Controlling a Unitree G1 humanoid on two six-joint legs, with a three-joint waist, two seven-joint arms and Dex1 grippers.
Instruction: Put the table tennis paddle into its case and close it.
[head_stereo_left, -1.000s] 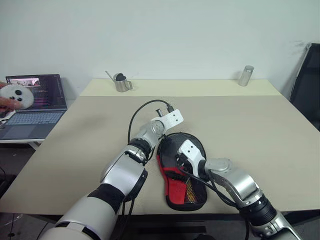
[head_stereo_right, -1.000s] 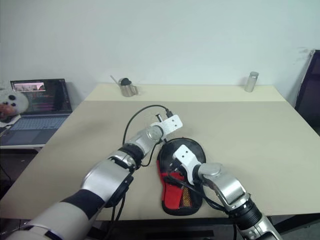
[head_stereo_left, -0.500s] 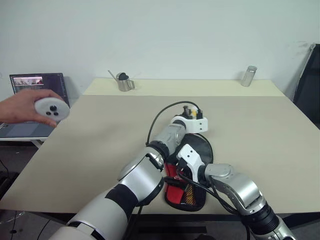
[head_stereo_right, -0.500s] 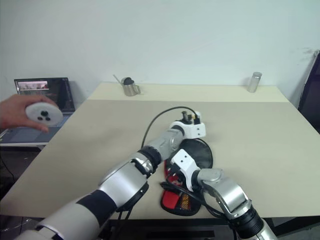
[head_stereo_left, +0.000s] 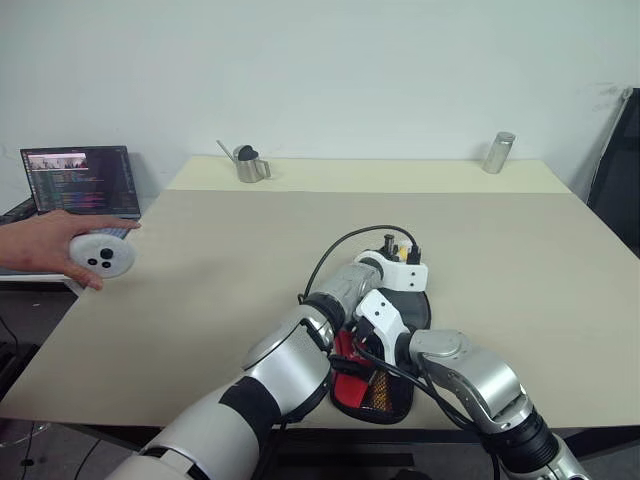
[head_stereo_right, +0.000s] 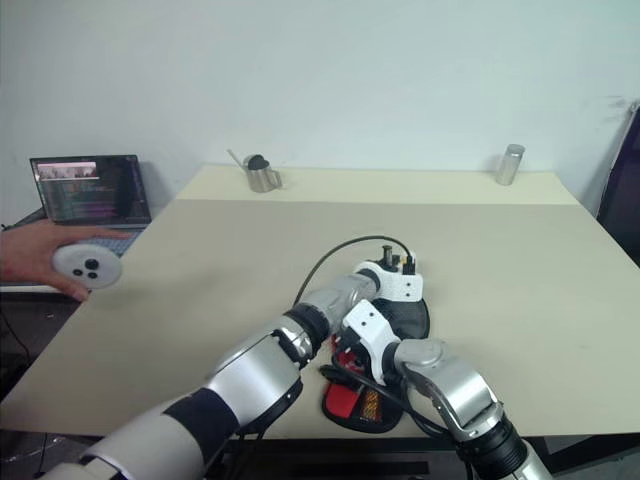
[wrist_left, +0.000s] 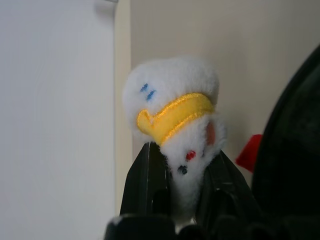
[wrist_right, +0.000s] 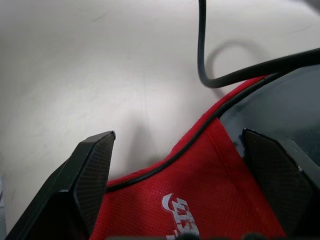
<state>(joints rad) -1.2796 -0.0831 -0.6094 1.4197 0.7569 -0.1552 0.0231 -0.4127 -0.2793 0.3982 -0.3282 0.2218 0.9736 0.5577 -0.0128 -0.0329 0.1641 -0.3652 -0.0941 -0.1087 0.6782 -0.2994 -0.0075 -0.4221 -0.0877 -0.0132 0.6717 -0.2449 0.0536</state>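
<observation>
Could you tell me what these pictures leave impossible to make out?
- The table tennis paddle: the case and both arms cover where it would lie in the eye views.
- The case's zip: hidden under the left pincer, shut on the plush charm.
- Laptop screen text: too small.

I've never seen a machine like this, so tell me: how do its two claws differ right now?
The left claw is shut on the small plush charm; the right claw stands wide open and grips nothing. The left claw sits at the far, rounded end of the case; the right claw hovers over the case's red panel, nearer the robot. Both have two black fingers and work at the same case.
</observation>
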